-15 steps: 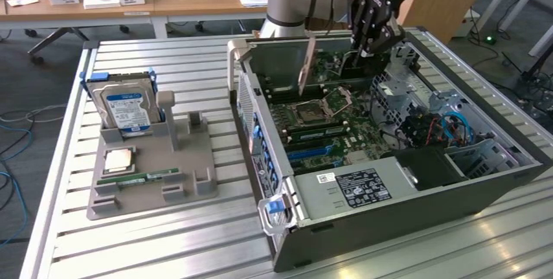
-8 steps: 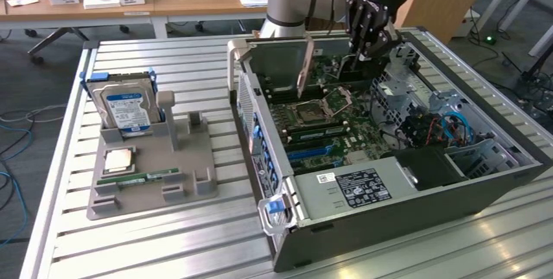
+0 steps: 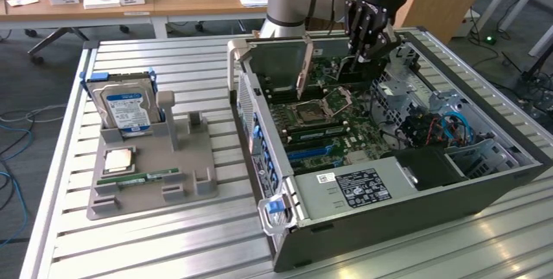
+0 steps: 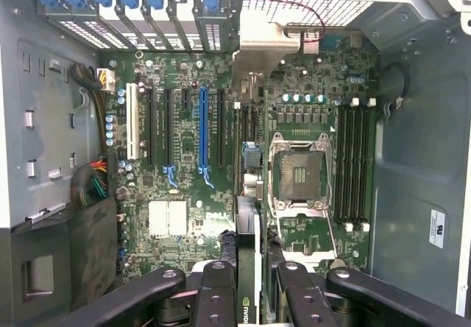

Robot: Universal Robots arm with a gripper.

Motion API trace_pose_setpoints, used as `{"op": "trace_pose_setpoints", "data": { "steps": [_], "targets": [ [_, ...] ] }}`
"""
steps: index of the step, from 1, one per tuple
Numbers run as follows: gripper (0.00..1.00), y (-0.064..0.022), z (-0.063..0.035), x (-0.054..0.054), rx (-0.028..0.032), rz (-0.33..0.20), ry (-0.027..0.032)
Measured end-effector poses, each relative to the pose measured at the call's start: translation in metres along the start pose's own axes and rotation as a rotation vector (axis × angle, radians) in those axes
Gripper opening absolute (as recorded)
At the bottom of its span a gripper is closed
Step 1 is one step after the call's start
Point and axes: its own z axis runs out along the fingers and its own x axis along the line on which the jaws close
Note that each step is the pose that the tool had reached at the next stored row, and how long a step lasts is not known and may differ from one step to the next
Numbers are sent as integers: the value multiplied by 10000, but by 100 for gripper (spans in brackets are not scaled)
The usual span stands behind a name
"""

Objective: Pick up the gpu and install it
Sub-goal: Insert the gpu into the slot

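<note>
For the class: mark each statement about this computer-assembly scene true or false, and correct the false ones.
1. The gripper holds the gpu over the motherboard of the open computer case. True.
2. The hard drive lies inside the case. False: it stands upright in the grey holder on the table, to the exterior view's left of the case.
3. A green memory stick lies on the grey holder. True.
4. A card is already seated in the blue expansion slot. False: that slot is empty, and the gpu is in the gripper, clear of the board.
</note>
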Motion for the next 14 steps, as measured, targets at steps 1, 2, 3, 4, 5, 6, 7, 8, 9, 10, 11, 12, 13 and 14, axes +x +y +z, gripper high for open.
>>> {"op": "trace_pose_setpoints", "data": {
  "steps": [1, 2, 3, 4, 5, 6, 7, 8, 9, 10, 11, 12, 13, 14],
  "targets": [
    [26, 0, 0, 0, 0, 0, 0],
    [26, 0, 0, 0, 1, 0, 0],
    [26, 0, 0, 0, 0, 0, 0],
    [26, 0, 2, 0, 0, 0, -1],
    [26, 0, 8, 0, 2, 0, -4],
    [26, 0, 18, 1, 2, 0, -3],
    [26, 1, 29, 1, 1, 0, -2],
    [26, 1, 42, 1, 0, 0, 0],
    [26, 1, 59, 2, 0, 0, -1],
    [26, 1, 74, 2, 1, 0, -2],
    [26, 1, 88, 2, 0, 0, -1],
    [26, 2, 103, 3, 0, 0, -1],
    [26, 2, 117, 3, 0, 0, -1],
    [26, 2, 131, 3, 0, 0, -1]
  ]
}}
